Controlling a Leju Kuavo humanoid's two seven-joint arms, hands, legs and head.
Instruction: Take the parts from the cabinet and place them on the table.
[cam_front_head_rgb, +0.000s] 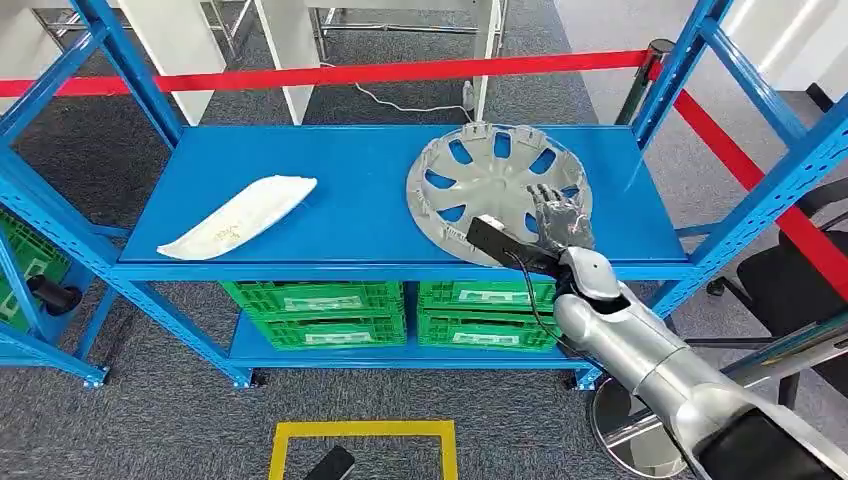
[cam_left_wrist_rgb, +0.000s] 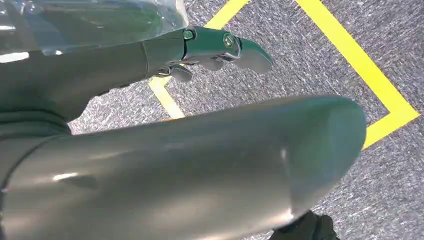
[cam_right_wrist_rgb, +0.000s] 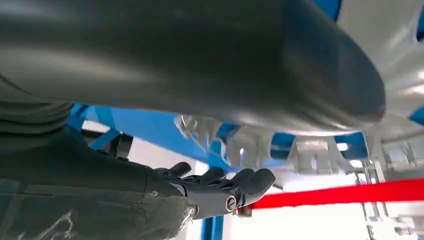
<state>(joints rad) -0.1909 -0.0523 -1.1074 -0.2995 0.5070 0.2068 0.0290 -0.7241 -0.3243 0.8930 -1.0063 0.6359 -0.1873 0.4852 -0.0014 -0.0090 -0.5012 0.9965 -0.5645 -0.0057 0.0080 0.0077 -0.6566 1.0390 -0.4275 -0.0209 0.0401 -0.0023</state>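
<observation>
A silver wheel cover (cam_front_head_rgb: 490, 185) lies tilted on the blue shelf (cam_front_head_rgb: 350, 170), right of the middle. My right hand (cam_front_head_rgb: 560, 218) reaches over its front right rim, fingers spread above the spokes. In the right wrist view the thick thumb (cam_right_wrist_rgb: 200, 60) and the dark fingers (cam_right_wrist_rgb: 235, 185) stand apart, with the cover's pale rim (cam_right_wrist_rgb: 400, 65) beyond them; whether they touch it I cannot tell. A long white part (cam_front_head_rgb: 240, 215) in a plastic wrap lies on the shelf's left side. My left hand (cam_left_wrist_rgb: 210, 47) hangs over the grey carpet, fingers stretched out and holding nothing.
Green crates (cam_front_head_rgb: 315, 310) fill the lower shelf. Blue uprights (cam_front_head_rgb: 760, 180) frame the cabinet on both sides. Red barrier tape (cam_front_head_rgb: 400, 72) runs behind it. A yellow floor square (cam_front_head_rgb: 360, 435) lies in front, and a black chair (cam_front_head_rgb: 790, 280) stands at the right.
</observation>
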